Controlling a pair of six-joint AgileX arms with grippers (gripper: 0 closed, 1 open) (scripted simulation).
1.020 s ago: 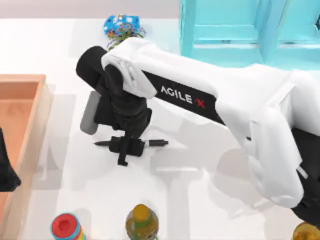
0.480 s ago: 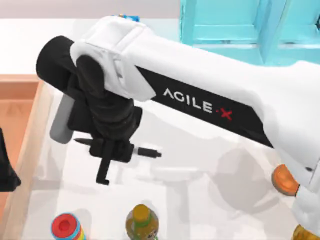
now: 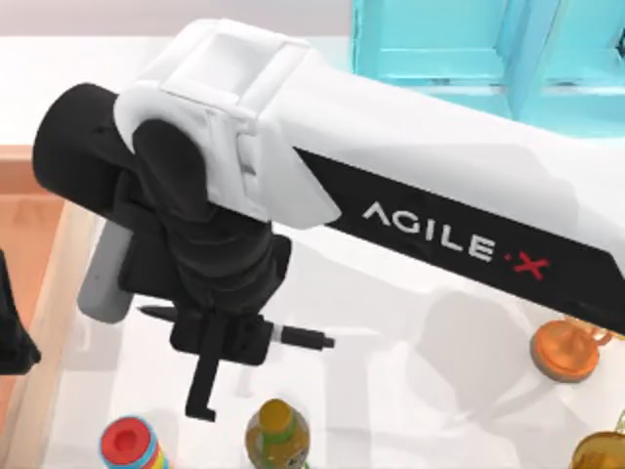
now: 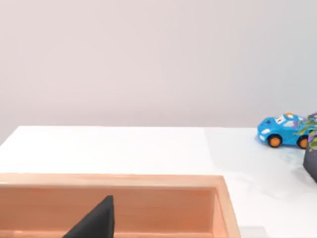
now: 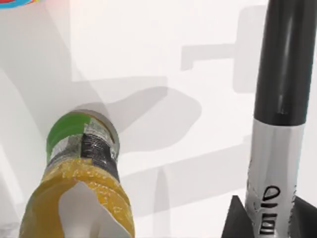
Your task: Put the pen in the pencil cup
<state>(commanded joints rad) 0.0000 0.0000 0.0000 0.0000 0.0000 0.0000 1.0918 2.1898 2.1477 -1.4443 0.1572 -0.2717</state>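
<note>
My right gripper (image 3: 230,338) is shut on the pen (image 3: 303,339), a slim black marker held level above the table, its ends sticking out left and right of the fingers. In the right wrist view the pen (image 5: 278,124) shows its pale grey printed band clamped in the gripper (image 5: 270,224). The pencil cup is hidden under my right arm in the top view. A dark object with a colourful top (image 4: 310,148) beside the toy car may be it; I cannot tell. My left gripper (image 3: 12,337) is parked at the left edge over the wooden tray.
A wooden tray (image 3: 54,264) lies at the left. A greenish bottle with a yellow cap (image 3: 276,430) and a red-topped striped object (image 3: 132,442) stand at the front. An orange object (image 3: 564,350) sits right, a turquoise cabinet (image 3: 469,49) behind. A blue toy car (image 4: 282,131) is at the back.
My right arm has lifted the pen off the table, looming larger in the top view and shifting a little left and toward the front. The orange object at the right came into sight.
</note>
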